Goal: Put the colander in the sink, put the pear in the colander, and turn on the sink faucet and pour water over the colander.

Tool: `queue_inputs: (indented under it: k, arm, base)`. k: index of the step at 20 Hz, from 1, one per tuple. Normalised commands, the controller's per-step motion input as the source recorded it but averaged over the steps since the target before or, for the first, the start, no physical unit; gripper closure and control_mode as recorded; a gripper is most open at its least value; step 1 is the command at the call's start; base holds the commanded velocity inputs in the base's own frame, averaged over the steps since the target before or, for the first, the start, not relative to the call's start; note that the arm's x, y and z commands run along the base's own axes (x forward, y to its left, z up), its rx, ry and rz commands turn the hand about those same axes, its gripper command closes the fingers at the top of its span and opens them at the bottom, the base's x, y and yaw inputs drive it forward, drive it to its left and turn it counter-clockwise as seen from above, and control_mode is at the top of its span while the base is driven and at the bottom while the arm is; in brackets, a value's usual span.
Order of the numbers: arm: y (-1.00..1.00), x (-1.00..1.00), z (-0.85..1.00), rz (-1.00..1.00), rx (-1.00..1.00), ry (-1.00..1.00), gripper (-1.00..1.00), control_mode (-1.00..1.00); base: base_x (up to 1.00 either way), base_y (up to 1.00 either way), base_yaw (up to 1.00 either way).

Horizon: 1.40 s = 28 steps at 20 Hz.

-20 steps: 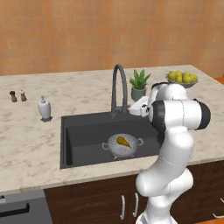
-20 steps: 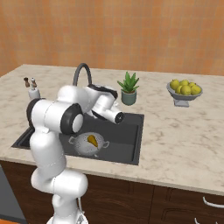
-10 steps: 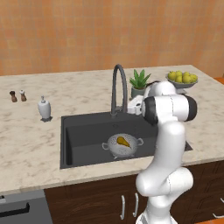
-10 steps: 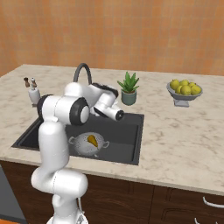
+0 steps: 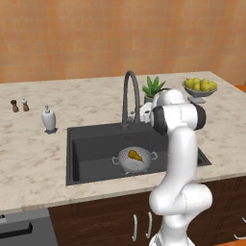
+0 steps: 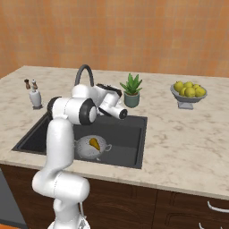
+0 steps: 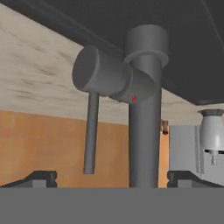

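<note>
The silver colander [image 5: 134,161] [image 6: 91,148] stands in the dark sink [image 5: 91,149] [image 6: 127,134], a little right of its middle. The small yellow-orange pear [image 5: 135,155] [image 6: 94,143] lies inside it. The tall dark faucet [image 5: 129,96] [image 6: 83,75] rises behind the basin; no water runs from its spout. My gripper [image 5: 140,115] [image 6: 105,88] [image 7: 113,179] is open and level with the faucet's base, on its right side. In the hand view the faucet column [image 7: 143,131] stands very close between my fingertips [image 7: 41,177], with its lever handle [image 7: 92,131] to one side.
A potted plant [image 5: 153,89] [image 6: 132,89] stands just behind my hand. A grey bowl of yellow-green fruit [image 5: 200,88] [image 6: 188,91] sits further right. Left of the sink are a soap dispenser [image 5: 48,118] [image 6: 35,96] and two small shakers [image 5: 19,104] [image 6: 30,83].
My arm has swung left and the open hand has closed in on the faucet's base. Colander and pear have not moved.
</note>
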Motion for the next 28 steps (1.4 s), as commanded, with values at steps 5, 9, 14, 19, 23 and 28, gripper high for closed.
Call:
queue_inputs:
  k: [5,9,14,19,23,28]
  arm:
    - [0.00,0.46,-0.31,0.00,0.00,-0.01,-1.00,-1.00]
    - [0.00,0.40,-0.28,0.00,0.00,-0.01,-1.00,-1.00]
    - [0.00,0.37,-0.17,0.00,0.00,-0.01,-1.00,-1.00]
    - [0.00,0.35,-0.12,0.00,0.00,0.00,1.00,-1.00]
    - [0.00,0.38,-0.14,0.00,0.00,-0.01,1.00,-1.00]
    - [0.00,0.33,-0.11,0.00,0.00,-0.04,1.00,-1.00]
  base:
    - [0.00,0.00,0.00]
    - [0.00,0.00,0.00]
    - [0.00,0.00,0.00]
    - [0.00,0.00,0.00]
    - [0.00,0.00,0.00]
    - [0.00,0.00,0.00]
